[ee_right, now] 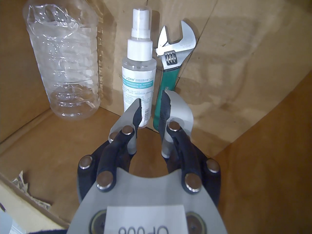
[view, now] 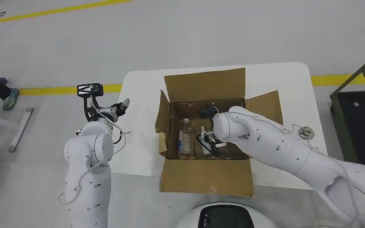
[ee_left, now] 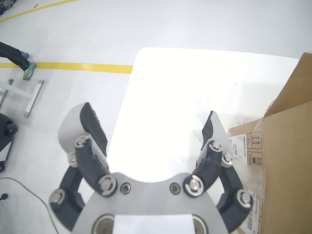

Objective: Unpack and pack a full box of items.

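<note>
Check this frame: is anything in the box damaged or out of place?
The clear plastic bottle in the brown cardboard box is dented and creased near its shoulder. One box edge looks frayed. The white spray bottle and green-handled wrench sit neatly side by side.

Site: I am working in an open industrial test hall, not a home. Evidence: smooth pale grey floor [view: 188,34] marked with yellow lines [view: 63,9], one white table [ee_left: 170,79] out on it, metal stand feet [ee_left: 34,98] nearby, dark equipment frame [view: 349,114] at the table's far side
</note>
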